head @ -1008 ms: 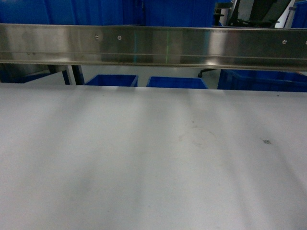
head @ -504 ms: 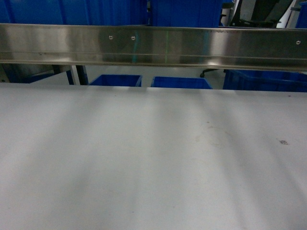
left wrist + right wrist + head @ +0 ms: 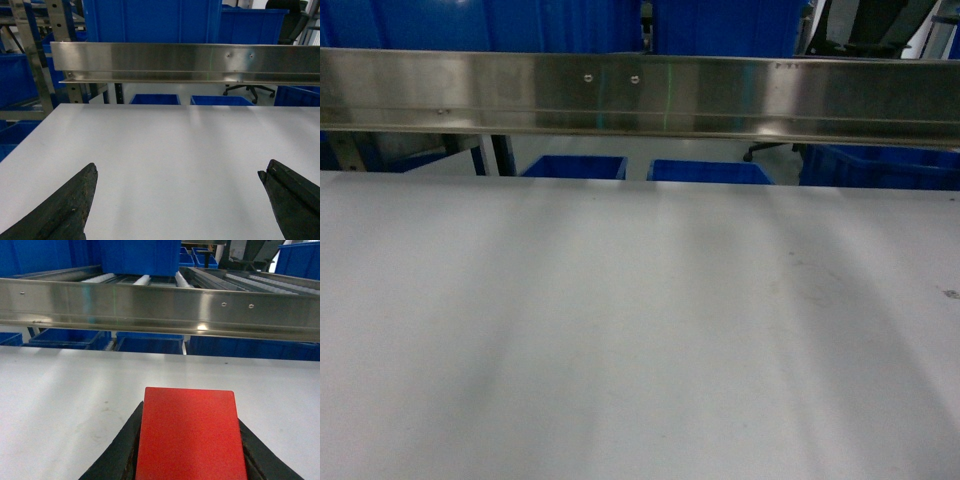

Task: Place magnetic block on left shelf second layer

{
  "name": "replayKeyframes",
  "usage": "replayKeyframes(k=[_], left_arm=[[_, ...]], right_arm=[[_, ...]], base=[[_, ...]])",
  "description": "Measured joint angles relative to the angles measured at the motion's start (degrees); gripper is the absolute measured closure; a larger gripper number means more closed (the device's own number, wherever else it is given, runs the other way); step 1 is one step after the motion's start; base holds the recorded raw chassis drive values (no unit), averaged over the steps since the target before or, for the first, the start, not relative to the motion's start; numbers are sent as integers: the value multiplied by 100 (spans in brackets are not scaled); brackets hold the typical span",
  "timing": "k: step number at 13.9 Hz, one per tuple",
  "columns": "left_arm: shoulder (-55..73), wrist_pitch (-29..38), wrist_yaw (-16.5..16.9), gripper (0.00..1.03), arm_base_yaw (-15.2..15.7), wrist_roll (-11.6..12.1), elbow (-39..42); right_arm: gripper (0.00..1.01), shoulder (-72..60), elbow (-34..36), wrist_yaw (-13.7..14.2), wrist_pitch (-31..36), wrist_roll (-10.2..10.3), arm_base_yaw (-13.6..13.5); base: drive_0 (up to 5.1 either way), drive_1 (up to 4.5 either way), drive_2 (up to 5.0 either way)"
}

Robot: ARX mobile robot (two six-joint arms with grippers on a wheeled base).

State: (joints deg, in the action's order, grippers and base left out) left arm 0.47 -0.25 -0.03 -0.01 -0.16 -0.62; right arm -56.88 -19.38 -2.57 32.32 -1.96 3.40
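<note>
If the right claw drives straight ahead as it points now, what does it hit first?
Probably the steel rail across the table's far edge. The right claw, shut on the red block, points over bare tabletop toward it. Depth and height are hard to judge, so it might pass under.

The left gripper [image 3: 177, 200] hovers with jaws spread wide, while the right gripper [image 3: 187, 440] clamps a red block.

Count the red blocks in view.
1: the block sits between the right gripper's jaws, above the white table. The other views show none.
</note>
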Motion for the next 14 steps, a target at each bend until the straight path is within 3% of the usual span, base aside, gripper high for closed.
replayKeyframes(k=[14], left_arm=[[0,4,-2,5,0,2,0]], right_arm=[[68,0,7,0,-11,0,-2]], base=[[-495,208,281]])
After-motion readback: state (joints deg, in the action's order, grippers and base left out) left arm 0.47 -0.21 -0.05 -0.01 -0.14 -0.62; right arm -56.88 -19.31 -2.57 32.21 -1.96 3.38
